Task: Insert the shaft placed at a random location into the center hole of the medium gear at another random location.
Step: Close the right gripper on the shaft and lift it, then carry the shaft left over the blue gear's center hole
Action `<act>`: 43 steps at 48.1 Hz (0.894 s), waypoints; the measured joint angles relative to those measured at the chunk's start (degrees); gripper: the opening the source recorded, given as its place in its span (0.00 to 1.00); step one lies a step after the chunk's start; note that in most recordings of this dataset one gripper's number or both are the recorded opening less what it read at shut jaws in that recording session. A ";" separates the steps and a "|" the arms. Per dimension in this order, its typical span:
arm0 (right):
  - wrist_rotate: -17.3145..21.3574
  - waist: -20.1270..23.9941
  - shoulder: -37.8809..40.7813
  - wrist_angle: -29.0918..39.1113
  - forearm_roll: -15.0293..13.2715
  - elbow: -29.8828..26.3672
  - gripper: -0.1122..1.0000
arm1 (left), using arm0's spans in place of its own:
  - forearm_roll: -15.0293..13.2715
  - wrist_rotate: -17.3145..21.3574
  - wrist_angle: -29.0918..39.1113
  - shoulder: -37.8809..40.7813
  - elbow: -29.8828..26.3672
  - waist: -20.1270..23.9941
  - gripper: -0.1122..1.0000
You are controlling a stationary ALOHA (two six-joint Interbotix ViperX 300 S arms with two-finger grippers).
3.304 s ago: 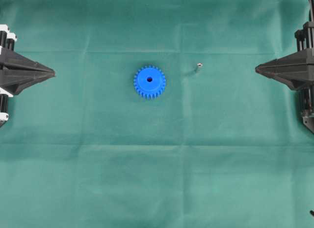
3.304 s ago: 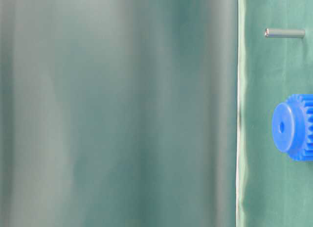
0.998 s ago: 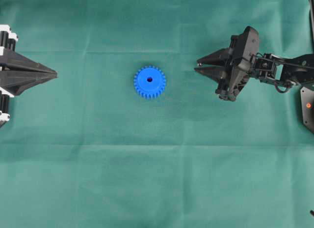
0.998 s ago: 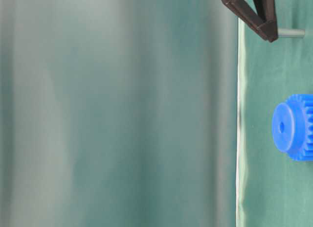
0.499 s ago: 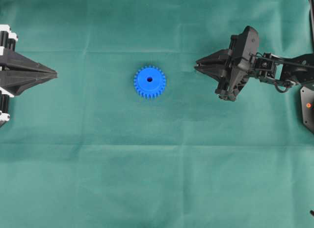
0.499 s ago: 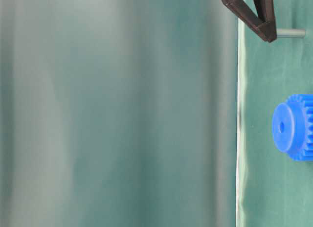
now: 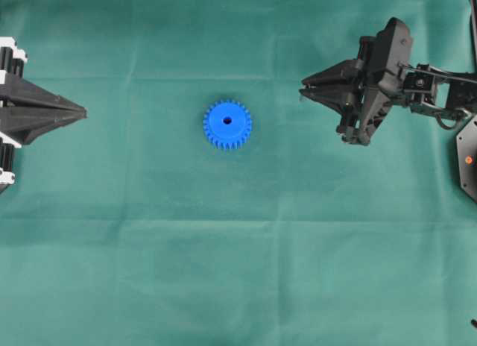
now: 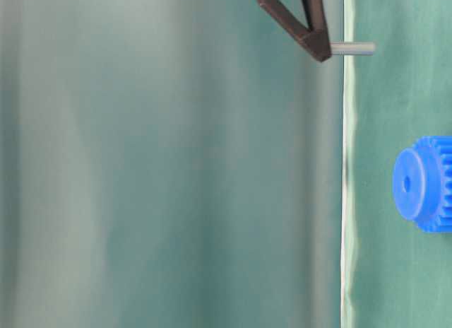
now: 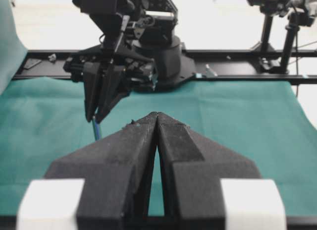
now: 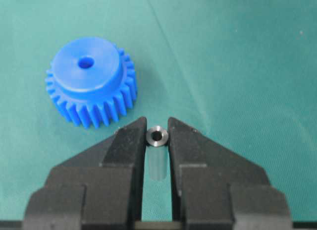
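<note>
Here, table: the green-clothed table [image 7: 149,271] lay below both end effectors, offering the shaft a soft, slightly yielding landing.
Left end effector: the left end effector [image 9: 157,122] sat parked with its fingers pressed together and nothing between them.
Right end effector: the right end effector [image 10: 157,136] was nearly closed, gripping the shaft.
Medium gear: the medium gear [image 10: 89,81] lay flat ahead and to the left of the right end effector's tips, well apart; rigid plastic, probably light enough to skid if nudged.
Shaft: the shaft [image 10: 157,137] stood upright between the right fingers [image 10: 130,141], lifted off the cloth; hard, smooth metal, likely slippery, but the pinch near its upper end seemed sensible.
Center hole: the center hole [image 10: 85,63] faced upward, unobstructed; the fit looked snug and would probably need square alignment.
</note>
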 measured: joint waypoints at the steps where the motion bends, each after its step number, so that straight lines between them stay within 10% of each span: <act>1: -0.09 0.00 -0.26 0.18 0.00 0.00 0.22 | 0.00 0.00 0.00 0.00 -0.09 0.00 0.10; 43: -0.44 3.25 8.35 0.88 0.00 -10.20 0.22 | 0.00 0.00 0.79 0.00 0.00 0.00 0.10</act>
